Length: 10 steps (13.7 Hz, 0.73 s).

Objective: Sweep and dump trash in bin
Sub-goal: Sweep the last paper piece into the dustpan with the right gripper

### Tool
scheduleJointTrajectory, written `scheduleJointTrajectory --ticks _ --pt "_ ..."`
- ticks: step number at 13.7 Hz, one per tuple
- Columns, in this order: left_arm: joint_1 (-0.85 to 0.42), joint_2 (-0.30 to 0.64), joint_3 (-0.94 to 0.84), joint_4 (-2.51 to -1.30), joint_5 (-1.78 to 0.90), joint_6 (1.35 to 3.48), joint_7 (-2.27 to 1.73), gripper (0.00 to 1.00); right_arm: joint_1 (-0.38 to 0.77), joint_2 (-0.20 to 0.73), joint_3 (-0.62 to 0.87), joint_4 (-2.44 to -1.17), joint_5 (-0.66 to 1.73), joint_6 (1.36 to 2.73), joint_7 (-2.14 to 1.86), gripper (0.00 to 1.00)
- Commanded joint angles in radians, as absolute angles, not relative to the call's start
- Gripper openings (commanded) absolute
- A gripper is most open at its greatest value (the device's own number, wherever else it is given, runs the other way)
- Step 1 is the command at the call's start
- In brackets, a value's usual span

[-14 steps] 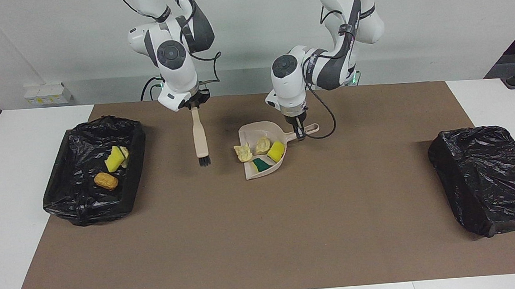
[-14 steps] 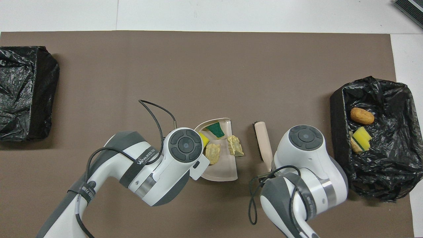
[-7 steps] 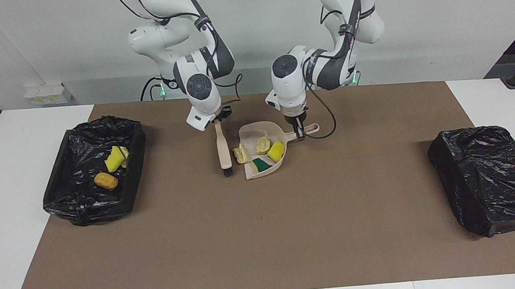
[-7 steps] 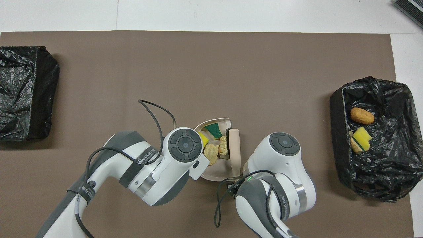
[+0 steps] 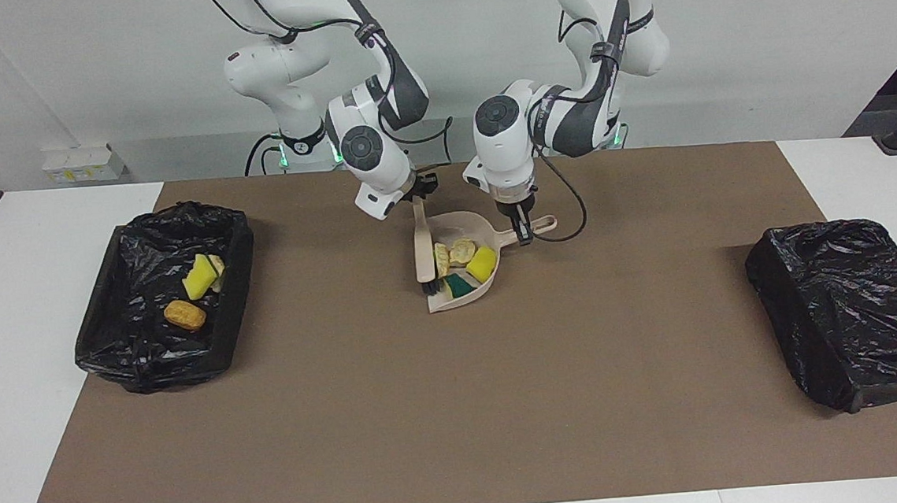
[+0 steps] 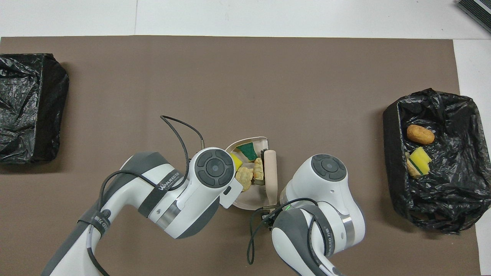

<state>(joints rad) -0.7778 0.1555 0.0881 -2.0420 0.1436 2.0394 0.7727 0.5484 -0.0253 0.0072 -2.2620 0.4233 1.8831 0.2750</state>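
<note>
Since a second ago my right arm has carried the brush (image 5: 422,247) from the bare mat toward the right arm's end across to the mouth of the dustpan (image 5: 440,226), and the pale foam bit that sat at the pan's lip is now pushed inside against the others. The left arm has not shifted.

The right gripper (image 5: 418,196) is clamped tight on the top of the brush handle, with the bristles down at the open edge of the pan. The left gripper (image 5: 524,233) is closed on the dustpan's handle, pinning the pan flat on the brown mat (image 5: 459,408).

Inside the pan I count four pieces of trash: two pale foam bits (image 5: 462,250) side by side, a yellow sponge chunk (image 5: 482,263) next to them toward the handle, and a green-faced sponge piece (image 5: 459,285) at the end of the pan farthest from the robots.

The open bin (image 5: 107,338), lined with black plastic, sits at the right arm's end of the table. In it lie an orange-brown bread-like piece (image 5: 184,315) and a yellow-green sponge (image 5: 200,277) resting against another pale scrap I can't make out well. A second black-bagged bin (image 5: 855,310) sits at the left arm's end, well apart from the pan.
</note>
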Motion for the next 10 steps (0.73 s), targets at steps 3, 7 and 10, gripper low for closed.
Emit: scheduleJointTrajectory --ticks 3,7,10 --pt "-0.776 0.135 0.095 -2.065 0.169 2.046 0.767 0.00 0.560 -0.044 0.012 -2.250 0.348 1.862 0.313 0.00" --pt "-0.744 0.135 0.094 -2.065 0.166 2.054 0.784 0.00 0.566 -0.041 0.014 -2.232 0.318 1.841 0.342 0.00" --pt "-0.732 0.137 0.092 -2.069 0.153 2.101 0.863 0.00 0.568 -0.064 0.012 -2.209 0.302 1.783 0.347 0.00"
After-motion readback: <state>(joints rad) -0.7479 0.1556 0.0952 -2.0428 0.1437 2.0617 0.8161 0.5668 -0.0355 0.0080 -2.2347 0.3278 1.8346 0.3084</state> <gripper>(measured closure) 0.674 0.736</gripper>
